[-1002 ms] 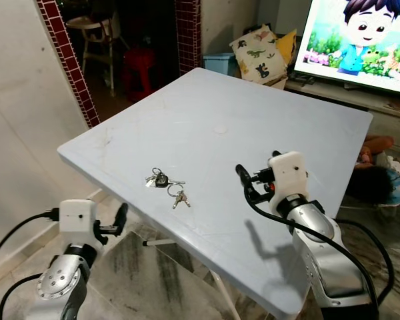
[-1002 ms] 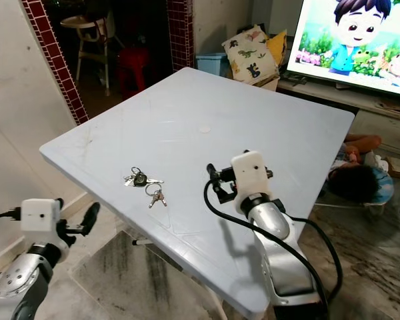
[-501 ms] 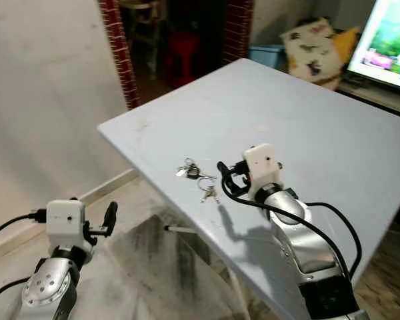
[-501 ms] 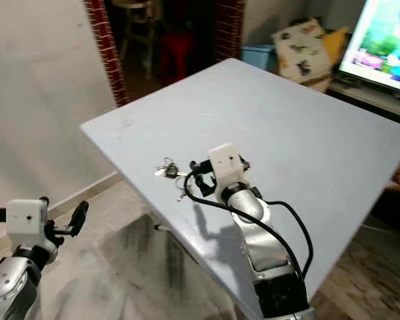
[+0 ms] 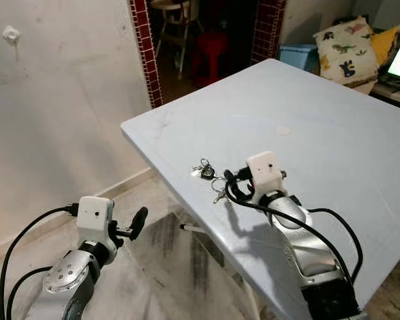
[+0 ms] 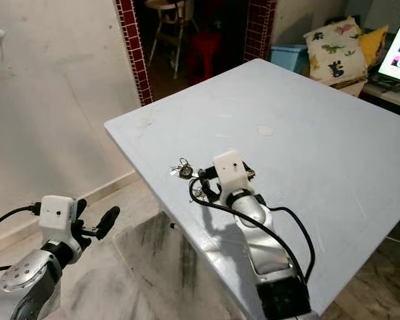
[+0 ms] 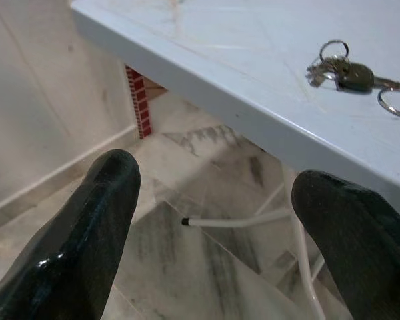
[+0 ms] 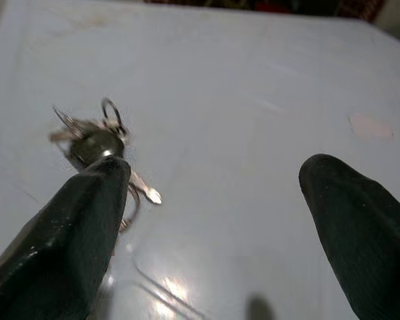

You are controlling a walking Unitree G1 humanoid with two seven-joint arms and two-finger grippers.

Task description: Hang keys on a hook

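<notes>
— Right gripper [image 5: 231, 181] first: where is it, and how do its fingers stand?

— Over the pale blue table [image 5: 333, 127], near the front-left edge. Its wrist view has the two black fingers [image 8: 80, 227] spread wide, gripping nothing.

— And the keys [image 5: 207, 171]?

— Flat on the table just ahead of that gripper: a dark fob, rings, small silver keys. In the wrist view one finger overlaps part of the bunch; whether it touches them I can't say.

— The other arm?

— Left gripper [image 5: 139, 222] hangs beside the table corner, higher than the top, over the marble floor [image 7: 207, 260]. Its wrist view looks down at the table's edge, fingers far apart, keys at the rim of the picture, cut off.

— Anything the head views add?

— A brick-edged doorway [image 5: 141, 47], a red stool [image 5: 212, 50], a printed cushion [image 6: 332, 41], and a small white knob on the wall [image 5: 11, 35], too small to identify.
</notes>
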